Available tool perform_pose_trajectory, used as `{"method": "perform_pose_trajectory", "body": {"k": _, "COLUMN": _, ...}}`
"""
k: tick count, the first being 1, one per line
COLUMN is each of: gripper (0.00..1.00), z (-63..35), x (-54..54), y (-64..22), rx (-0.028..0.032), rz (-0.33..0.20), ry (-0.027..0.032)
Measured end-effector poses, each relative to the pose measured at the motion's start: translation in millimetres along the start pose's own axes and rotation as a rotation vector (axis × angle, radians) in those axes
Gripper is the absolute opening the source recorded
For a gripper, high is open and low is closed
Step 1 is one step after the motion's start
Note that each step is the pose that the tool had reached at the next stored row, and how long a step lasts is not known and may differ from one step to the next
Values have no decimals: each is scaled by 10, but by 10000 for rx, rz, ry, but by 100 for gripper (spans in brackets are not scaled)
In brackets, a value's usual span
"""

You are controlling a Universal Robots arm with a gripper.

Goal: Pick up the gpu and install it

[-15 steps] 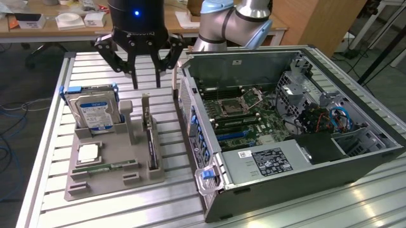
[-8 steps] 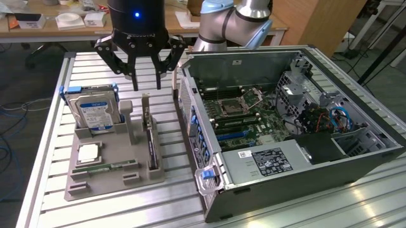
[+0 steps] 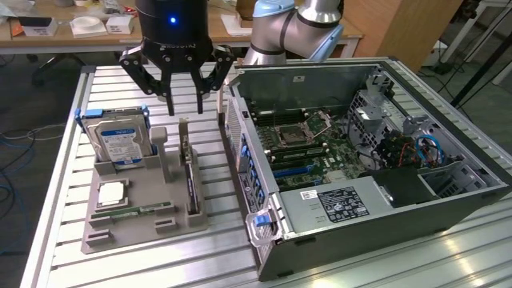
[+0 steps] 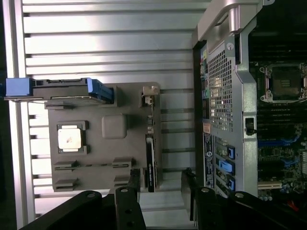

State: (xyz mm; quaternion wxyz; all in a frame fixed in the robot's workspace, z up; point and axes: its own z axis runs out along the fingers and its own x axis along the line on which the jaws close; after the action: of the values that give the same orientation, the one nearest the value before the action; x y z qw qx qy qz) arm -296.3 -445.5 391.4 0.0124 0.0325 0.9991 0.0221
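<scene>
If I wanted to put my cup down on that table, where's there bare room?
Bare table slats lie in front of the gray parts tray, and in the strip along its side on the exterior view's left. It is also bare in the narrow gap between the gpu and the computer case, below the open fingers.

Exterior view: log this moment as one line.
claw: open, empty | position: above thin dark gpu card | gpu card: on edge in grey plastic holder tray | install: not done

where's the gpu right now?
The gpu stands on edge in the grey holder, toward the exterior view's right, beside the computer case, beneath the open gripper.
</scene>
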Motion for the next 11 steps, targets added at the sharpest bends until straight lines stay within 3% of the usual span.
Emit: {"method": "perform_pose_trajectory", "body": {"k": 11, "gripper": 47, "z": 65, "x": 1, "y": -3, "rx": 0, "rz": 0, "ry": -2}}
